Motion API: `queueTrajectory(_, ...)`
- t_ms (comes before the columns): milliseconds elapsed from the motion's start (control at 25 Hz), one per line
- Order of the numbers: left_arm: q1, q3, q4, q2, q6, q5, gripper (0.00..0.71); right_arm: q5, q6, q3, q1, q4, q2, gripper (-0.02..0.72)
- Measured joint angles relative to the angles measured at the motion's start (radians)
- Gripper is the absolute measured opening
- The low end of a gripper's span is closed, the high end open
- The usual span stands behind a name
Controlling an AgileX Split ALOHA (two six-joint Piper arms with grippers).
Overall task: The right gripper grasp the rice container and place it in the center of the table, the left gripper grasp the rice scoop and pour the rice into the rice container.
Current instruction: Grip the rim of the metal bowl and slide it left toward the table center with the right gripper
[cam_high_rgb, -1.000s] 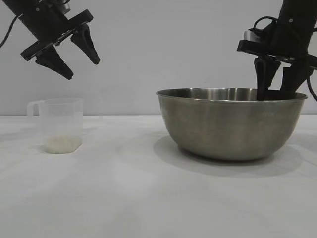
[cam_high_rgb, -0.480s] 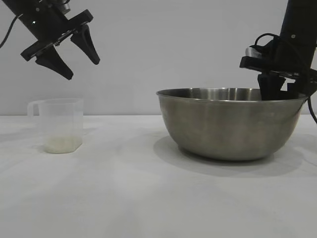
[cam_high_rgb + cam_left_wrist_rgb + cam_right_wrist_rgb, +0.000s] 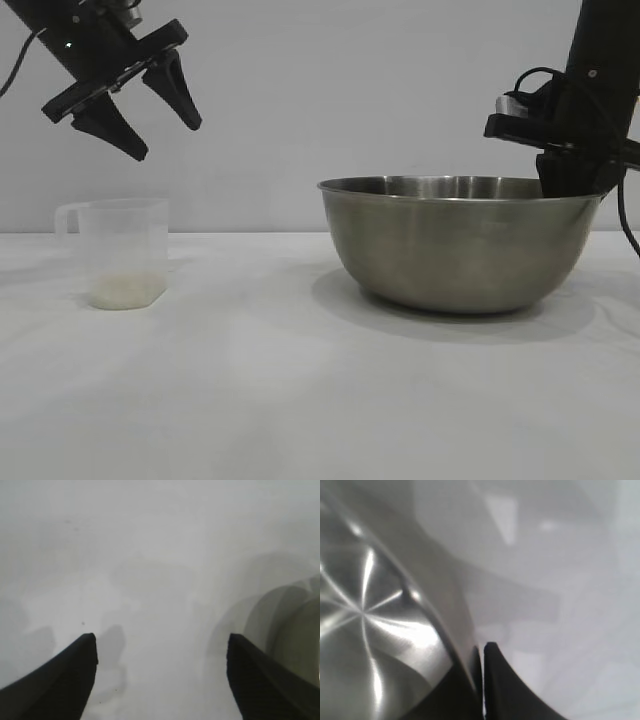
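Right claw (image 3: 568, 185): mine, pinched tight on the bowl's right rim.
Bowl (image 3: 455, 245): steel, right of centre on the table (image 3: 300, 400).
Left claw (image 3: 150, 110): high at far left, fingers spread wide, holding nothing.
Cup (image 3: 122, 252): below it, upright, rice (image 3: 125, 290) at its bottom.

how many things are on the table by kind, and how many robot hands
steel bowl: 1, the rice container, its rim pinched by the shut right hand
plastic cup: 1, the rice scoop holding rice
robot hands: 2, the left hand open above the scoop
total: 4
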Motion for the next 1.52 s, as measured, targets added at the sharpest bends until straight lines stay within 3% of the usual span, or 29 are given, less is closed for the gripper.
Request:
queueTrajectory(600, 0.0, 0.0, 0.0, 0.0, 0.0, 0.0, 0.505, -0.008, -0.016, 0.0, 0.191, 0.022, 0.0, 0.0)
queueTrajectory(920, 0.0, 0.0, 0.0, 0.0, 0.0, 0.0, 0.505, -0.008, -0.016, 0.0, 0.2, 0.022, 0.0, 0.0)
queueTrajectory(1240, 0.0, 0.0, 0.0, 0.0, 0.0, 0.0, 0.505, -0.008, -0.016, 0.0, 0.2, 0.024, 0.0, 0.428)
queueTrajectory(1280, 0.0, 0.0, 0.0, 0.0, 0.0, 0.0, 0.505, -0.008, -0.014, 0.0, 0.2, 0.024, 0.0, 0.458)
queueTrajectory(1520, 0.0, 0.0, 0.0, 0.0, 0.0, 0.0, 0.505, -0.008, -0.014, 0.0, 0.2, 0.024, -0.002, 0.457)
